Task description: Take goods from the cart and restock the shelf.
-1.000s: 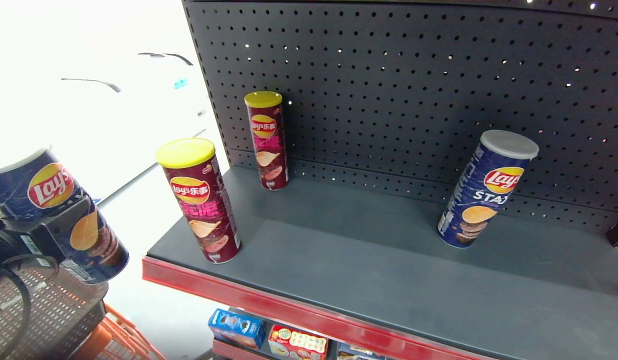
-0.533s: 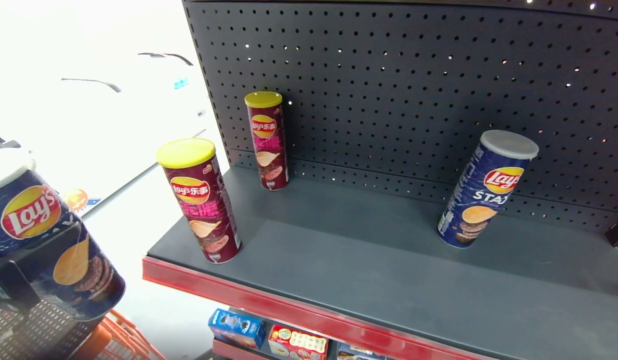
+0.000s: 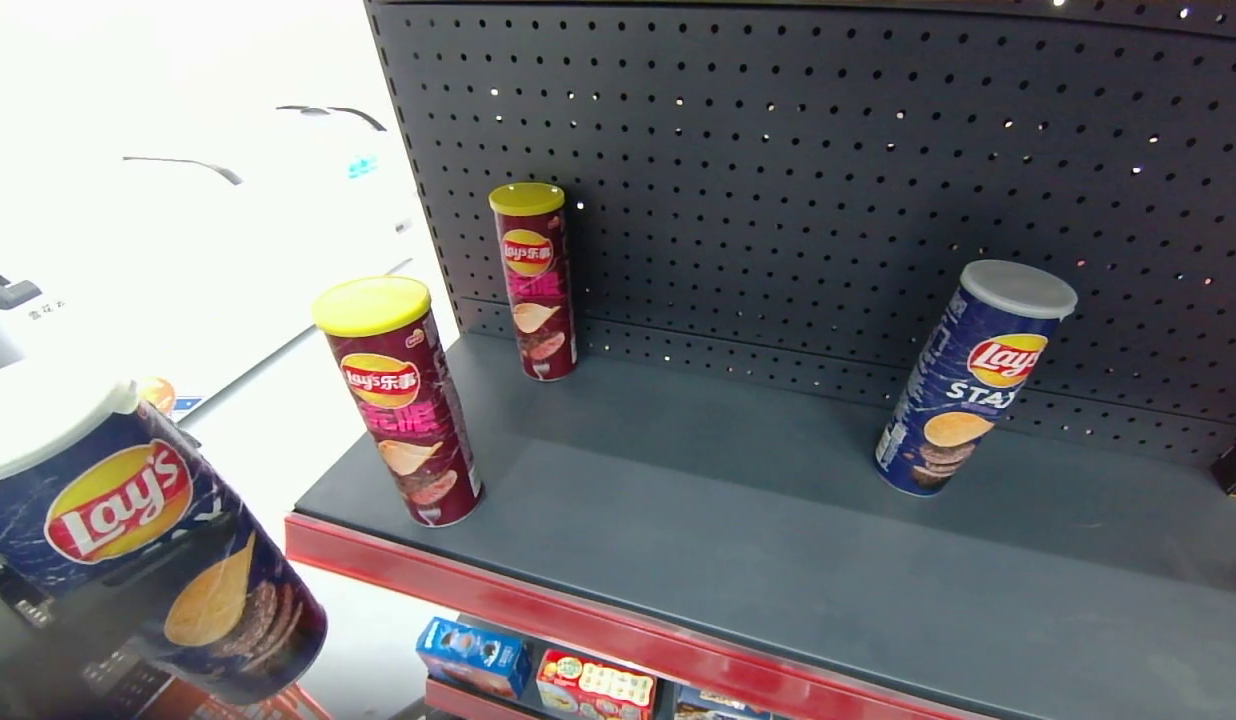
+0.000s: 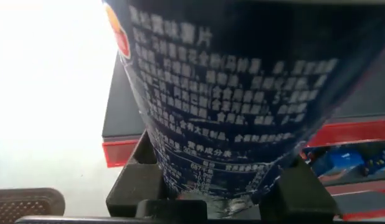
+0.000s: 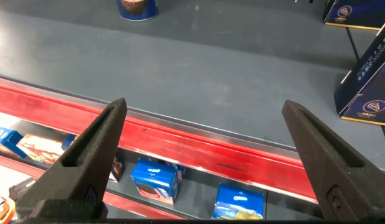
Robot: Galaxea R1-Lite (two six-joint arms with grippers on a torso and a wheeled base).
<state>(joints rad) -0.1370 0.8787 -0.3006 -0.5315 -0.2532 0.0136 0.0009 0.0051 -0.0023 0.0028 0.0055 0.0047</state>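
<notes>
Left gripper [image 4: 221,185] clamps tilted blue can [image 3: 148,540] off shelf's [image 3: 738,530] left end. Risk: swing-in clips red can [image 3: 400,405] at shelf front and topples it. Right gripper [image 5: 205,155] jaws wide, empty.

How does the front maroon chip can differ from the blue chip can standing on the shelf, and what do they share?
The front maroon can has a yellow lid; the blue can has a pale grey one. The front maroon can stands at the shelf's front left corner; the blue can farther back, to the right. Both are tall, upright, lidded tubes.
</notes>
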